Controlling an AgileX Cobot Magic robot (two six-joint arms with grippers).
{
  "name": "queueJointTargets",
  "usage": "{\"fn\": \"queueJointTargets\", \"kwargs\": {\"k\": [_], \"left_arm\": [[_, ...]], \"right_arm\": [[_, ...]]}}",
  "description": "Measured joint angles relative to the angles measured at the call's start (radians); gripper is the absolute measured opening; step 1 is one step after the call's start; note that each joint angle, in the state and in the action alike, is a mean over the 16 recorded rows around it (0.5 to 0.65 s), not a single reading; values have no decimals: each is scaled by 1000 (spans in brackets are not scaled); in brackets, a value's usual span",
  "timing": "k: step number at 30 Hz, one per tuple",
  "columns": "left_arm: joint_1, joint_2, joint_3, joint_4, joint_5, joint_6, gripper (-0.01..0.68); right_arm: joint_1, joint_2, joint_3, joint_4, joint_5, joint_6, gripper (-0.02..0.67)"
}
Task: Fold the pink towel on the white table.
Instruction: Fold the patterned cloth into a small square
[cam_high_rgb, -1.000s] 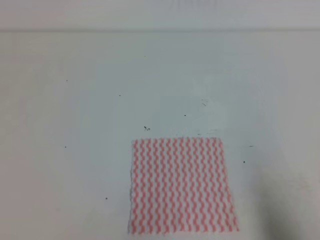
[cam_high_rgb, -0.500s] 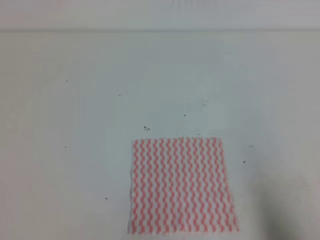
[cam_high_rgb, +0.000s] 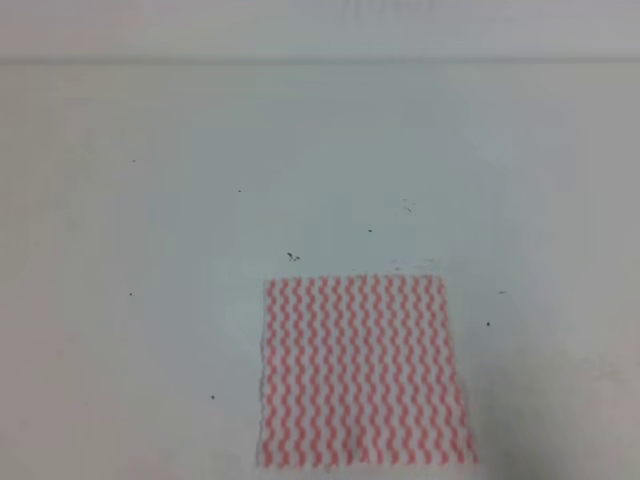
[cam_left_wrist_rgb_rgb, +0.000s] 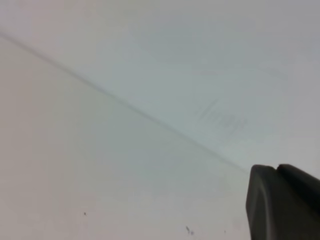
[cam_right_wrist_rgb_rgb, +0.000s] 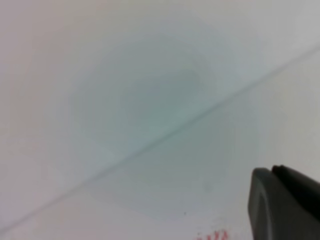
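- the towel (cam_high_rgb: 364, 371) lies flat and spread open on the table (cam_high_rgb: 150, 250), in the lower middle of the high view, a little right of centre.
- it shows as a near-square patch of pink-and-white wavy stripes running top to bottom; its lower edge sits close to the bottom border of the view, so the near corners are hard to make out.
- the far edge of the towel looks straight; no fold or crease is visible in it.
- a thin sliver of the towel's pink pattern (cam_right_wrist_rgb_rgb: 212, 235) peeks in at the bottom edge of the right wrist view.
- small dark specks dot the table around the towel, several just beyond its far edge.
- the table's far edge runs as a faint line across the top of the high view, with a pale wall behind it.
- no arm or gripper appears in the high view.
- the left gripper (cam_left_wrist_rgb_rgb: 282, 202) shows only as a dark blurred block in the lower right corner of its wrist view, above bare table; whether it is parted or closed cannot be told.
- the right gripper (cam_right_wrist_rgb_rgb: 282, 205) likewise shows as a dark block in the lower right corner of its wrist view; its state cannot be told either.
- nothing is seen held by either gripper.
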Motion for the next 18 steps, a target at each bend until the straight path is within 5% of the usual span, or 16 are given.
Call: {"fn": "queueJointTargets", "kwargs": {"k": [18], "left_arm": [[1, 630, -356, 31, 296, 147, -3]], "right_arm": [[0, 507, -257, -145, 434, -18, -18]]}}
